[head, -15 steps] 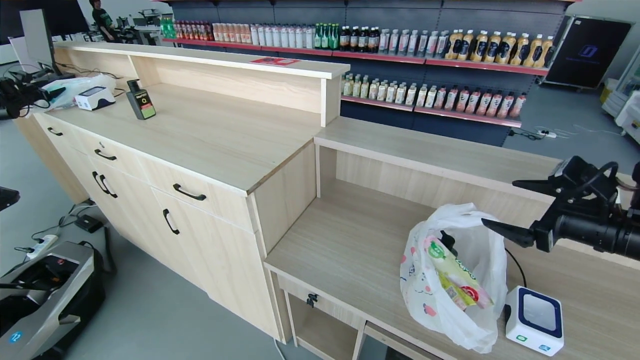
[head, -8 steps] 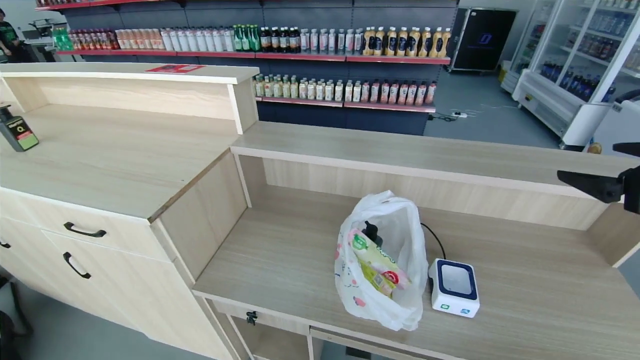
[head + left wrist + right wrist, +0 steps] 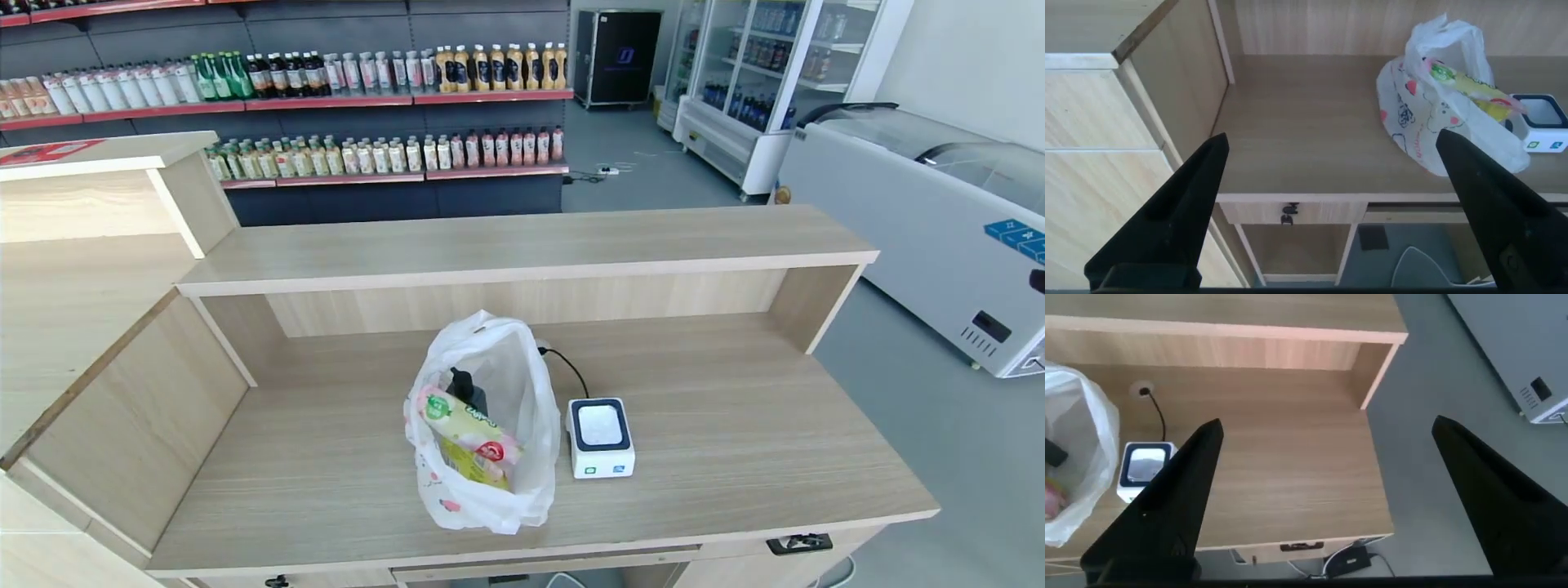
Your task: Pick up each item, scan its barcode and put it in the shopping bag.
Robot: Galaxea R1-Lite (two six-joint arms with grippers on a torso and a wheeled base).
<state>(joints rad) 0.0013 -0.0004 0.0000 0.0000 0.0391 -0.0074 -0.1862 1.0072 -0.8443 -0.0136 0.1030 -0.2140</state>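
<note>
A white plastic shopping bag (image 3: pixel 526 384) stands upright on the lower wooden counter (image 3: pixel 735 425). Inside it are a yellow-green packet (image 3: pixel 469 437) and a dark bottle (image 3: pixel 467 388). A white barcode scanner (image 3: pixel 600 437) with a dark-framed window sits close against the bag's right side, its cable running back to the counter wall. My left gripper (image 3: pixel 1331 137) hangs open and holds nothing in front of the counter's front edge, left of the bag (image 3: pixel 1445 106). My right gripper (image 3: pixel 1327 422) is open with nothing in it in front of the counter's right end, the scanner (image 3: pixel 1145 467) off to one side.
A raised ledge (image 3: pixel 522 245) runs along the back of the counter, and a higher counter block (image 3: pixel 139 408) walls its left side. Bare counter lies right of the scanner. A chest freezer (image 3: pixel 939 204) stands on the floor at the right, with drink shelves (image 3: pixel 367 155) behind.
The head camera has swung to the right, bringing bag and scanner toward the middle of the picture. They keep their places on the counter. Earlier my right gripper stood at the picture's right edge.
</note>
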